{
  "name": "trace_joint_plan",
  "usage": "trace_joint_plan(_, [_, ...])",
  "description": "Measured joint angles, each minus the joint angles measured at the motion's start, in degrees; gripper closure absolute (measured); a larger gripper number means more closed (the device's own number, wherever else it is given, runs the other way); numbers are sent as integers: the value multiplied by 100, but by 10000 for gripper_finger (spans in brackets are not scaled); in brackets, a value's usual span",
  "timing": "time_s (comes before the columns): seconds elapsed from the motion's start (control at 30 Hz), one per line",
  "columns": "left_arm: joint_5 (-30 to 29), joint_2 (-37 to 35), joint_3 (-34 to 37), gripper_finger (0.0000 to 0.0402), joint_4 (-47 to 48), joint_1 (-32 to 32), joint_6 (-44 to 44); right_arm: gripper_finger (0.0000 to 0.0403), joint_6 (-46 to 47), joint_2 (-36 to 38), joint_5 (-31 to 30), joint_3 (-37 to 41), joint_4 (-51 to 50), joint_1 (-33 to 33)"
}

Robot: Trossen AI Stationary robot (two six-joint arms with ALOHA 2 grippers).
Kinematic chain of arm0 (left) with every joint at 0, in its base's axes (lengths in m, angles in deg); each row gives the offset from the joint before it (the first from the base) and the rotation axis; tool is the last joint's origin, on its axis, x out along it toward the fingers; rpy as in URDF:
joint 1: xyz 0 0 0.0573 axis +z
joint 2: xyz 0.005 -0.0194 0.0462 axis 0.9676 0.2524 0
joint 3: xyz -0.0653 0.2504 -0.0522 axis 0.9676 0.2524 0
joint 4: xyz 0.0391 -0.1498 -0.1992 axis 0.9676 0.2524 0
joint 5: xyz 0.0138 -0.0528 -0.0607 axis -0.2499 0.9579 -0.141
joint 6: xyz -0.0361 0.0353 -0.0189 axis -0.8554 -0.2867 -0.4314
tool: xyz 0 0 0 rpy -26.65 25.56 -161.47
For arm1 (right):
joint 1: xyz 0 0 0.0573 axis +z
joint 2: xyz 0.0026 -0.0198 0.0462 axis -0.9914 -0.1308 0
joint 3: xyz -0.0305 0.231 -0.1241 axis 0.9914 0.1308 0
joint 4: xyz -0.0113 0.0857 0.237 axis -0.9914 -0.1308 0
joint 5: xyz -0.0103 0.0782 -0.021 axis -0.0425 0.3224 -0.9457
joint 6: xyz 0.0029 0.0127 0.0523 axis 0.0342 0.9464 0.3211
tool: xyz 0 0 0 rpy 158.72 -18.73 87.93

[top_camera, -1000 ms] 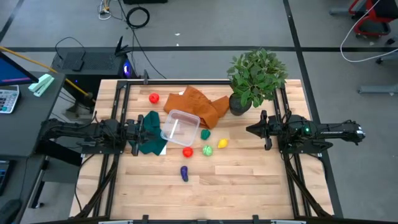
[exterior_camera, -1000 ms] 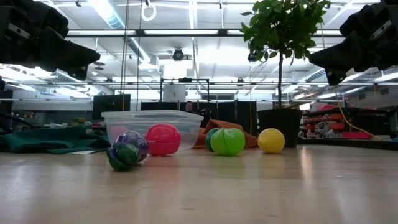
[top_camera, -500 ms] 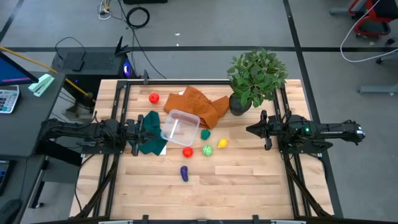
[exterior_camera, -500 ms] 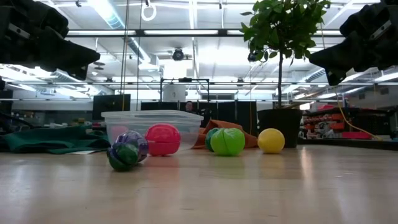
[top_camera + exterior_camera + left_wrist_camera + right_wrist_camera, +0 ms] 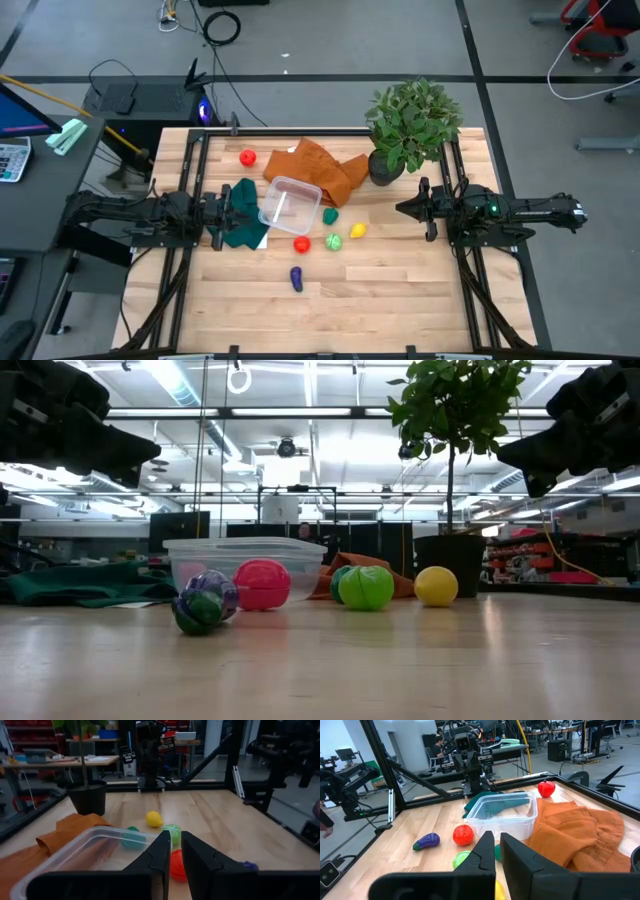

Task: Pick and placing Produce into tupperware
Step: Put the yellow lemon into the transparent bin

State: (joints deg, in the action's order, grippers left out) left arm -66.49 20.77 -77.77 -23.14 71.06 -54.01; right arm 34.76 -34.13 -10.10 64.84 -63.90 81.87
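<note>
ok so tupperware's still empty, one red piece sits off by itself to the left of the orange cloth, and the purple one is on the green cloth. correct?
Not quite. The purple piece lies on bare wood at the front of the table, well clear of the dark green cloth; the high view shows this. The rest holds: the tupperware is empty, and one red piece sits alone to the left of the orange cloth.

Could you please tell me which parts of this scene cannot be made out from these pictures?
- Far red fruit: hidden in the low view behind the tupperware.
- Purple piece: in the left wrist view mostly covered by the left gripper.
- Yellow fruit: in the right wrist view almost all behind the right gripper.
- Green cloth: cut off by the low view's edge.
- Both arms' grippers: too small in the high view.
</note>
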Motion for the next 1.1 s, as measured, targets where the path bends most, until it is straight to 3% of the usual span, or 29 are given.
trace_joint_plan(1.1, [0, 0, -1, 340, 0, 0, 178, 403, 0, 1, 1, 1, -2, 0])
